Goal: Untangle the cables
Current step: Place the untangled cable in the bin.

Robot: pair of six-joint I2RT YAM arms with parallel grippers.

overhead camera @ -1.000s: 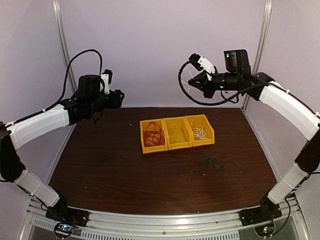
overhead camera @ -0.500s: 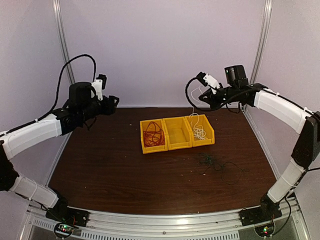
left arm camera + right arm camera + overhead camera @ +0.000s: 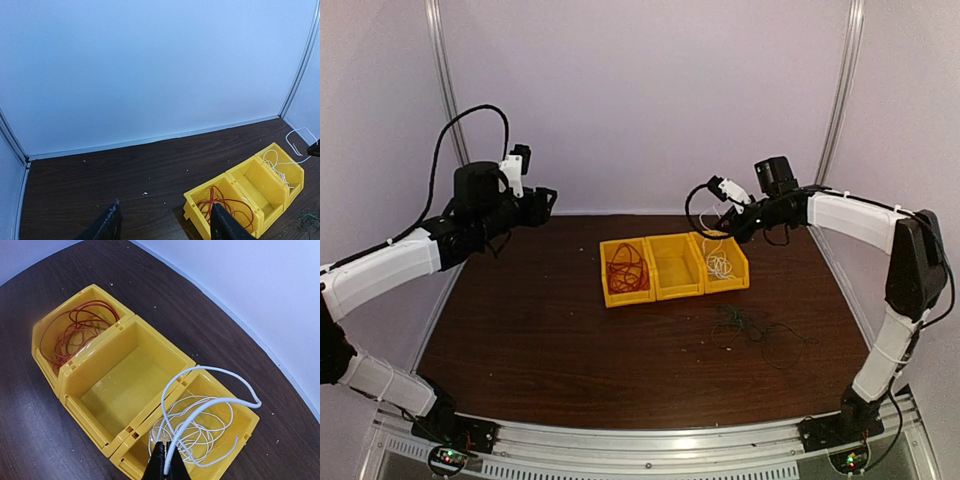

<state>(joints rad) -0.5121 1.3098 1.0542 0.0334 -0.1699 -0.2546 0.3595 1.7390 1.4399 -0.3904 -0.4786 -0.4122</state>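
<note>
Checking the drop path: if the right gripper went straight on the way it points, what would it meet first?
Probably the white cables coiled in the end yellow bin, just ahead of the right gripper and its shut tips; depth is unclear.

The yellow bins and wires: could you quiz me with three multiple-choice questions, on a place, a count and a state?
1. Where are the red cables? A in a yellow bin; B loose on the tabletop; C draped over an arm.
2. How many yellow bins stand there? A two; B three; C four.
3. The right gripper is: A wide open; B shut on a white cable; C shut on nothing.
Answers: 1 A, red loops fill the end bin. 2 B, three sit in a row. 3 B, its jaws pinch the white strand.
</note>
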